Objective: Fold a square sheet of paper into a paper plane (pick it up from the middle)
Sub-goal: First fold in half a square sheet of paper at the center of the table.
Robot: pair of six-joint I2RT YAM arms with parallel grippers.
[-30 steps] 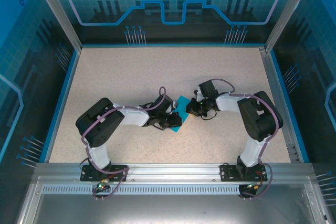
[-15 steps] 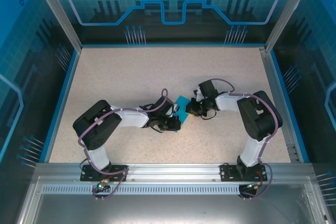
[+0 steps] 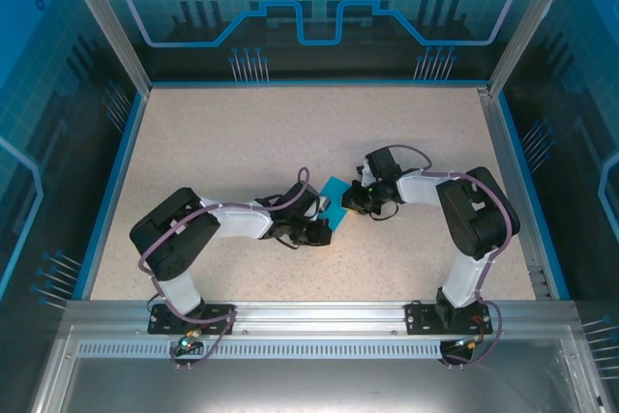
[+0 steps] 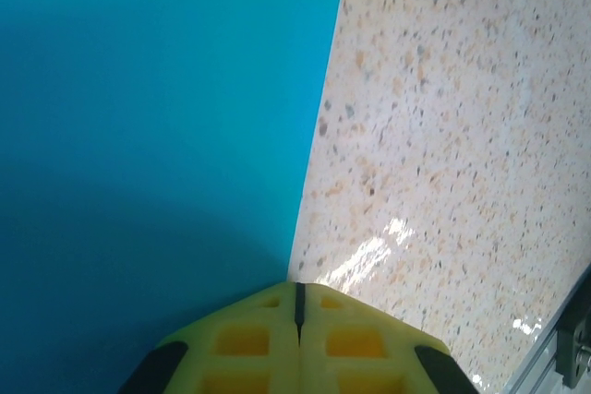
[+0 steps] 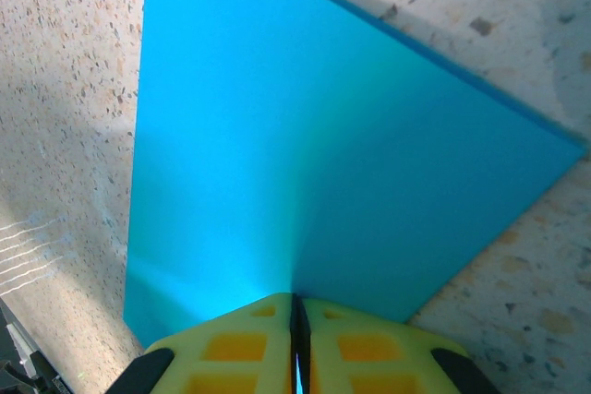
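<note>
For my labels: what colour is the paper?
The paper is plain teal-blue; best in the right wrist view.

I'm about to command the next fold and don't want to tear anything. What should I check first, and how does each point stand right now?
1. Grip of the right hand on the square sheet of paper: ok, the paper runs in between its slightly open tips.
2. Closure of the left hand: ok, shut.
3. Left hand actually pinching the paper: cannot tell; the sheet's edge meets its tips.
4. Paper free of tears: ok on the visible parts.
5. Sheet lying between the two hands: ok from above.
</note>
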